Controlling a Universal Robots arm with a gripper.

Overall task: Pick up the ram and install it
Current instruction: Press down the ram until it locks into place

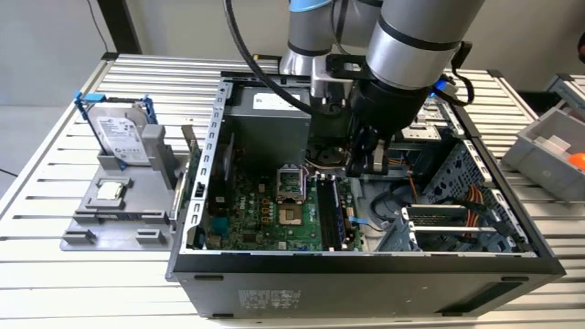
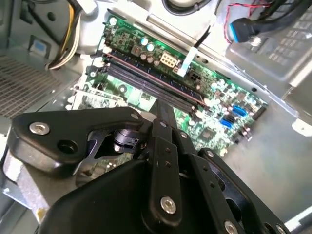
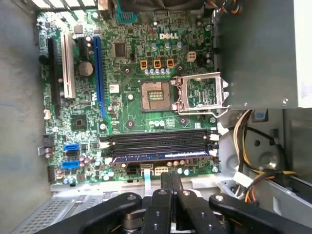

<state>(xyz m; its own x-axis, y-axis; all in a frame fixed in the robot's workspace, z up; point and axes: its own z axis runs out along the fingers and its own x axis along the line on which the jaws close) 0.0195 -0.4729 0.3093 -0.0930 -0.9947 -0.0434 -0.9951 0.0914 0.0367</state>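
We see the gripper [image 3: 170,181] with jaws closed and empty above the memory slots [image 3: 161,141] inside the computer case [image 1: 366,271], where the ram [image 3: 163,156] appears seated in the slot nearest the fingers.

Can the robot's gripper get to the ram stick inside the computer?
Probably yes. The gripper hangs close over the ram, which sits in a slot on the motherboard, and nothing seems to lie between them.

Green motherboard [image 3: 131,107]; black gripper [image 3: 170,183]; blue-framed silver hard drive [image 1: 120,130]; ram [image 3: 161,157] seemingly bluish
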